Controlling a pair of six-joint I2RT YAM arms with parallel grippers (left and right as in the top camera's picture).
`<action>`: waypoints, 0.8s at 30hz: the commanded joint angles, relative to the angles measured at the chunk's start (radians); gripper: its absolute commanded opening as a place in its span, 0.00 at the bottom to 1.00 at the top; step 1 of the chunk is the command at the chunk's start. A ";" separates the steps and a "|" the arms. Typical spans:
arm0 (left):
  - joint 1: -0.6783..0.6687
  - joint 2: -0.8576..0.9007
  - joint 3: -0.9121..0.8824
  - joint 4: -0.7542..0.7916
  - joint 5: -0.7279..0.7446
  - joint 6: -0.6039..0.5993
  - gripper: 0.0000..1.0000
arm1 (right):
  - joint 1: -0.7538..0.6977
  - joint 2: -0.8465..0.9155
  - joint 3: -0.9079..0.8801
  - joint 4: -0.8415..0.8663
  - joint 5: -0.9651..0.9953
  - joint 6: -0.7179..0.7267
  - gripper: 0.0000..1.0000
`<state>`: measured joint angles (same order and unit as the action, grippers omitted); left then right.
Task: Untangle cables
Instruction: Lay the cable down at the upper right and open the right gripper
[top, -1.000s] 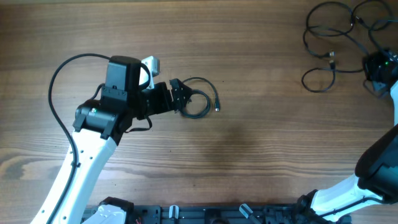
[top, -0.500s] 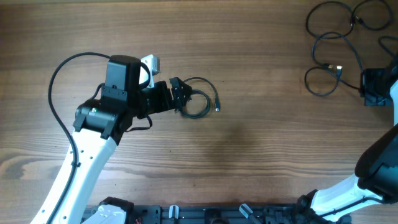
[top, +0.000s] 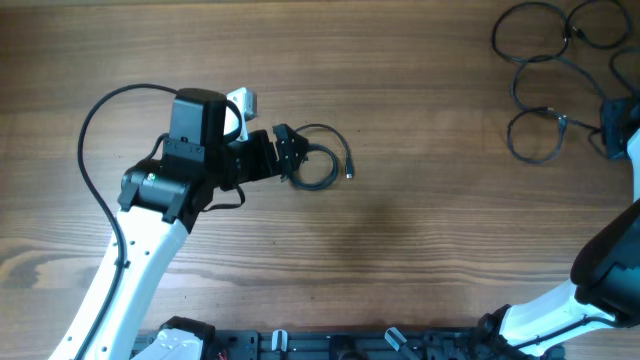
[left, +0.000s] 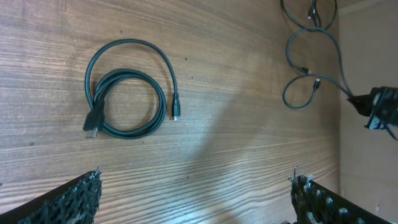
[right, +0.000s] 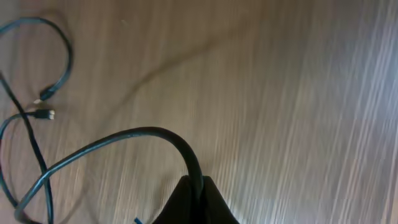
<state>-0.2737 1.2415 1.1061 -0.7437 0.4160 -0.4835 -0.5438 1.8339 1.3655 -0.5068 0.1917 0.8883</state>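
Observation:
One black cable (top: 318, 157) lies coiled in a neat double loop (left: 127, 87) on the wooden table. My left gripper (top: 292, 155) hovers at its left edge, open, its fingertips (left: 84, 194) wide apart with nothing between them (left: 196, 190). Several other cables (top: 572, 33) sprawl in loose loops at the far right back (left: 309, 59). My right gripper (top: 615, 125) at the right edge is shut on one of them (right: 196, 186). That cable (right: 124, 140) arcs away left from the jaws to a loop (top: 562, 120). Two small plug ends (right: 43, 115) lie nearby.
The left arm's thick black wire (top: 90, 130) arches over the table's left side. A dark rail (top: 330, 345) runs along the front edge. The right arm's white link (top: 590, 290) stands at the front right corner.
My right gripper has moved right and slightly toward the front, dragging its cable's loop the same way, away from the other loops. The left arm and the coiled cable have not moved.

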 joint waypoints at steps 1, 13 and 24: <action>0.001 0.004 0.010 0.003 -0.009 0.005 1.00 | 0.006 0.003 0.007 0.045 0.121 -0.128 0.05; 0.001 0.004 0.010 0.003 -0.025 0.005 1.00 | 0.005 0.021 0.007 0.252 0.360 -0.309 0.07; 0.001 0.004 0.010 0.003 -0.025 0.005 1.00 | -0.022 0.124 0.007 0.169 0.357 -0.309 0.27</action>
<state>-0.2737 1.2434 1.1065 -0.7437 0.4046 -0.4835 -0.5461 1.9495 1.3640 -0.3290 0.4526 0.5884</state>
